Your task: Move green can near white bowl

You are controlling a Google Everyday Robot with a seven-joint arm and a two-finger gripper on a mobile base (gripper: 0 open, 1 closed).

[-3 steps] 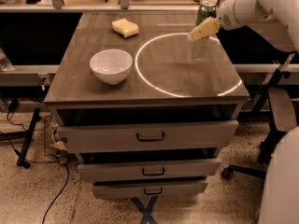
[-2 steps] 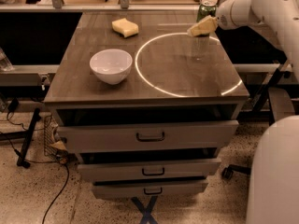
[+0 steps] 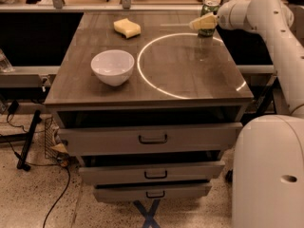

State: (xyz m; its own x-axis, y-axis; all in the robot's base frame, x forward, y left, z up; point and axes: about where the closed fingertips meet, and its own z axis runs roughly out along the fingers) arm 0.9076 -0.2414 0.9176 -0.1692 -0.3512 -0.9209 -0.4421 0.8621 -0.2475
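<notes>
Can [image 3: 211, 7] stands at the counter's [image 3: 190, 80] upper right edge, well apart from the bowl [image 3: 112, 66] at centre left. Gripper [image 3: 202, 22] is against its side (clamped or not, I cannot tell). Probably light, stiff, slick; best held mid-body.

light: warm, dimmish, from above | glare: bright ring [image 3: 141, 73] on tabletop [image 3: 190, 70], sheen on white bowl [image 3: 112, 66] | shadow: black under tabletop and behind | gripper [image 3: 204, 22]: pale-lit at tabletop's far right corner
</notes>
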